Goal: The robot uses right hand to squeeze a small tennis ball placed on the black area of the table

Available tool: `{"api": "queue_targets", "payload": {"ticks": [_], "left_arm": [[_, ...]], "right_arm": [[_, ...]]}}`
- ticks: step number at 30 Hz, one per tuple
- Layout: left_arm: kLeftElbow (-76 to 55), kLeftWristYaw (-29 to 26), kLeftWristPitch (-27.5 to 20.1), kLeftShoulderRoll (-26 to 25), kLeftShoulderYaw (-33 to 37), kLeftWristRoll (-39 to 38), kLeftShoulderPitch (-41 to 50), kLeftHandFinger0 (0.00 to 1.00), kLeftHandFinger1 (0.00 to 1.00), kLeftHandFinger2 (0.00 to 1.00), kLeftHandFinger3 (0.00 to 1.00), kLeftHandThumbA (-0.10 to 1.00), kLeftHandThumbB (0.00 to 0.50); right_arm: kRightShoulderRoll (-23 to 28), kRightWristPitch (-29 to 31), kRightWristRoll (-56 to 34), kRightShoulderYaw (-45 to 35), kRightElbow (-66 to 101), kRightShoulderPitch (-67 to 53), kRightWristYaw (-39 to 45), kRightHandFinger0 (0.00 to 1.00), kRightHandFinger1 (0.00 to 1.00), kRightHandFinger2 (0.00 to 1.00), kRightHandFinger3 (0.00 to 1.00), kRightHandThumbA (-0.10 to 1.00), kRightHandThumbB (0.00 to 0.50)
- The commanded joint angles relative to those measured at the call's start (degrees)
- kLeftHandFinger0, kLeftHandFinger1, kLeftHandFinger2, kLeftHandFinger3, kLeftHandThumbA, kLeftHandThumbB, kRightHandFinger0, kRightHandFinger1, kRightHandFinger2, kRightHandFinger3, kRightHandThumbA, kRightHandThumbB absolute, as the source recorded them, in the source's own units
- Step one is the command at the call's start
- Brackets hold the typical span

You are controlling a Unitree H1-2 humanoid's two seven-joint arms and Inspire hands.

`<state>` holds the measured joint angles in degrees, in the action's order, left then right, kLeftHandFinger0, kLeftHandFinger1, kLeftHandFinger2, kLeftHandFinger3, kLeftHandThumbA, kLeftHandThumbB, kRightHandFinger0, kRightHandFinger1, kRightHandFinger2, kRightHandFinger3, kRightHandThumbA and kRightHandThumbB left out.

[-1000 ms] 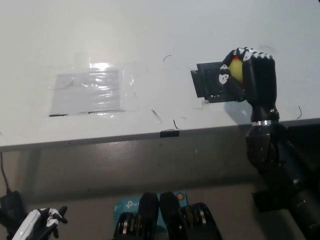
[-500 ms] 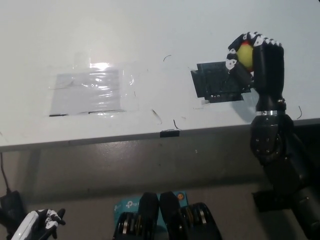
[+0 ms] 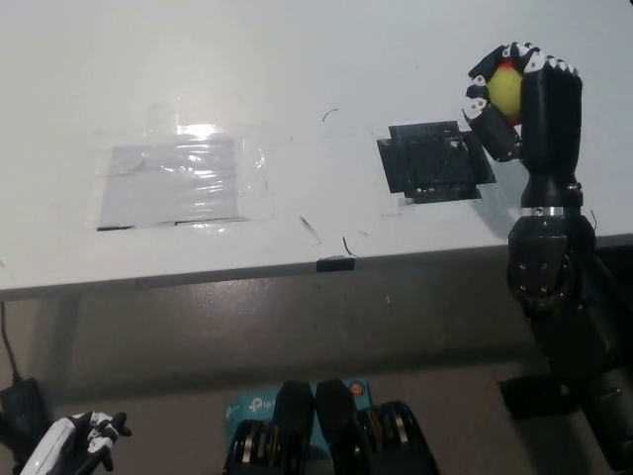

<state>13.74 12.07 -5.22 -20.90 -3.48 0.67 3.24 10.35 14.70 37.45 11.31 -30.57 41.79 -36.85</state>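
My black right hand is raised above the table's right side, just right of the black area. It is shut on a small yellow tennis ball, which shows between the curled fingers with a red spot at its top. The black area lies bare below and left of the ball. My white left hand rests low at the bottom left corner, below the table edge; how its fingers stand is unclear.
The white table has a taped clear plastic patch at the left. Its front edge runs across the middle. A teal box lies on the floor below.
My right hand has lifted the ball up and to the right, off the black area, which now lies uncovered. The left hand has barely moved.
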Motion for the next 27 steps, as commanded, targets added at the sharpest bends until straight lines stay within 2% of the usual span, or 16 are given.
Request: {"api": "queue_targets", "payload": {"ticks": [1, 5, 8, 11, 12, 13, 15, 16, 18, 19, 22, 23, 24, 25, 26, 27], "left_arm": [[-0.2, 0.2, -2.4, -1.1, -0.9, -1.1, 0.5, 0.0, 0.05, 0.21, 0.45, 0.63, 0.373], [-1.0, -0.1, -1.4, -1.1, -0.8, -0.5, 0.8, 0.0, 0.04, 0.2, 0.43, 0.65, 0.377], [-1.2, -0.2, -0.5, -1.0, -0.8, -0.5, 0.6, 0.0, 0.04, 0.2, 0.43, 0.63, 0.376], [-1.4, 0.2, 0.3, -1.0, -1.0, -1.3, 0.4, 0.0, 0.03, 0.19, 0.43, 0.61, 0.373], [-1.2, 0.4, -0.3, -1.0, -0.9, -1.3, 0.4, 0.0, 0.03, 0.19, 0.41, 0.6, 0.356], [-1.2, 0.4, -1.2, -1.2, -0.7, -1.0, 0.4, 0.0, 0.04, 0.21, 0.41, 0.62, 0.353], [-1.2, 0.3, -1.6, -1.3, -0.6, -0.6, 0.5, 0.0, 0.04, 0.22, 0.4, 0.65, 0.361], [-1.3, 0.3, -1.4, -1.4, -0.5, -0.5, 0.5, 0.0, 0.04, 0.22, 0.39, 0.65, 0.361], [-0.9, 0.3, -2.0, -1.4, -0.5, -0.5, 0.4, 0.0, 0.05, 0.24, 0.42, 0.64, 0.343], [-0.9, 0.4, -1.7, -1.4, -0.5, -0.6, 0.4, 0.0, 0.05, 0.24, 0.43, 0.64, 0.355], [-1.3, 0.3, -0.6, -1.3, -0.9, -1.0, 0.8, 0.0, 0.04, 0.22, 0.4, 0.64, 0.379], [-1.4, 0.3, -0.7, -1.4, -0.8, -0.8, 0.8, 0.0, 0.03, 0.22, 0.4, 0.64, 0.372], [-1.5, 0.2, -0.6, -1.3, -0.7, -0.6, 0.8, 0.0, 0.03, 0.21, 0.4, 0.64, 0.37], [-1.4, 0.3, -0.4, -1.2, -0.6, -0.7, 0.8, 0.0, 0.04, 0.22, 0.4, 0.64, 0.373], [-1.3, 0.5, -0.6, -1.2, -0.6, -1.0, 0.8, 0.0, 0.04, 0.22, 0.41, 0.64, 0.373], [-1.0, 0.5, -0.8, -1.1, -0.7, -1.3, 0.7, 0.0, 0.03, 0.22, 0.41, 0.63, 0.382]], "right_arm": [[0.0, 0.9, -0.8, -0.7, 1.8, 0.5, 0.6, 0.0, 0.0, 0.19, 0.16, -0.1, 0.29], [-0.4, 0.8, -0.1, -0.2, 1.2, 0.2, 0.3, 0.0, 0.0, 0.21, 0.16, -0.1, 0.292], [1.0, -0.3, 1.6, 2.5, 0.1, 0.1, 4.9, 0.0, 0.01, 0.3, 0.24, -0.1, 0.243], [2.2, -2.5, 2.9, 5.0, -0.3, 0.2, 9.5, 0.0, 0.0, 0.3, 0.26, -0.1, 0.274], [2.8, -3.8, 2.9, 6.1, 0.1, 0.0, 12.5, 0.0, 0.01, 0.33, 0.27, -0.1, 0.27], [3.9, -3.3, 4.0, 7.9, -1.3, 0.1, 13.9, 0.0, 0.03, 0.37, 0.32, -0.1, 0.262], [4.9, -2.5, 5.0, 9.8, -3.4, 0.3, 14.3, 0.0, 0.0, 0.34, 0.29, -0.1, 0.206], [5.3, -3.4, 5.3, 10.6, -3.7, 0.3, 15.2, 0.0, 0.0, 0.33, 0.28, -0.1, 0.196], [6.2, -3.0, 6.1, 11.9, -4.9, 0.3, 14.8, 0.0, 0.0, 0.33, 0.26, -0.1, 0.197], [6.6, -2.6, 6.6, 12.5, -6.0, 0.5, 14.2, 0.0, 0.0, 0.33, 0.26, -0.1, 0.207], [7.0, -5.4, 7.5, 14.3, -6.3, 1.2, 18.1, 0.0, 0.04, 0.4, 0.29, -0.1, 0.14], [7.2, -6.0, 7.9, 14.8, -6.4, 1.4, 18.9, 0.0, 0.04, 0.4, 0.29, -0.1, 0.155], [7.4, -6.7, 8.3, 15.3, -6.5, 1.6, 20.0, 0.0, 0.07, 0.45, 0.32, -0.1, 0.123], [7.6, -7.5, 8.7, 16.2, -7.2, 2.1, 21.7, 0.0, 0.1, 0.49, 0.34, -0.1, 0.133], [7.6, -7.8, 8.9, 16.8, -8.2, 2.5, 22.6, 0.0, 0.13, 0.51, 0.35, -0.1, 0.105], [7.6, -7.9, 9.7, 17.6, -9.5, 2.9, 22.0, 0.0, 0.13, 0.51, 0.35, -0.1, 0.102]]}}
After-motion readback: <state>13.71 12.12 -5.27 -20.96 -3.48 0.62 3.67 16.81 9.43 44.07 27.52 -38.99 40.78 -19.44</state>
